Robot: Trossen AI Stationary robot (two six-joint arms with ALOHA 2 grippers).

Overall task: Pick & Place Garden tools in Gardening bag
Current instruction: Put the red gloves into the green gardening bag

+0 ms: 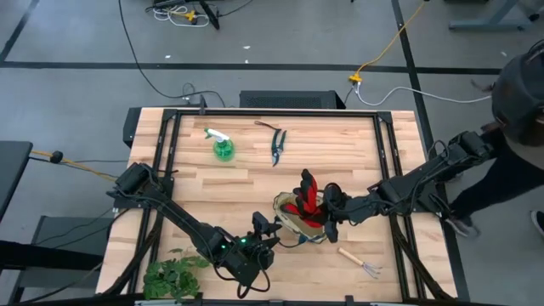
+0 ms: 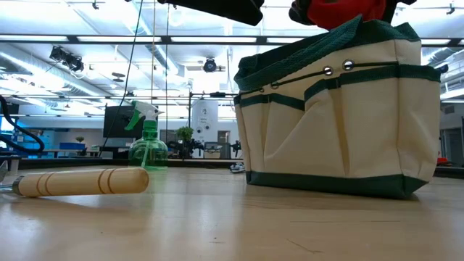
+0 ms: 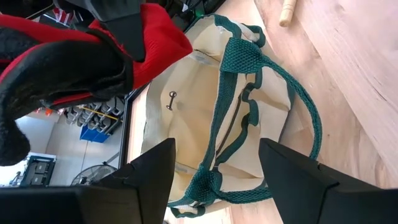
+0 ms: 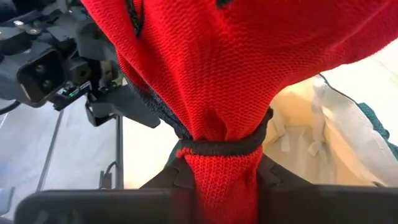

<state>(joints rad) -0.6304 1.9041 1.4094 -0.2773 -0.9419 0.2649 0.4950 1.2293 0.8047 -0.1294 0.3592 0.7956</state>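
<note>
- High view: the right gripper (image 1: 330, 206), its jaws clamped on the red gloves (image 1: 308, 197), hangs over the gardening bag (image 1: 293, 223), which sits toward 5 o'clock of the desk (image 1: 255, 183) centre. The left gripper (image 1: 270, 231) is at the bag's 9 o'clock rim. Judged progress: gloves about to go in; the spray bottle (image 1: 223, 146) and pruning shears (image 1: 278, 146) lie near 12 o'clock, one hand rake (image 1: 360, 262) at 4 o'clock, all outside. The leafy plant (image 1: 174, 275) lies at 7 o'clock.
- Low view: the bag (image 2: 341, 109) stands upright; a wooden handle (image 2: 81, 181) lies at its 9 o'clock, well apart.
- Left wrist view: the left jaws stand apart, around the bag's green handle (image 3: 264, 106); the mouth gapes open, leaving room.
- Right wrist view: the gloves (image 4: 224, 87) are pinched at the cuff.
</note>
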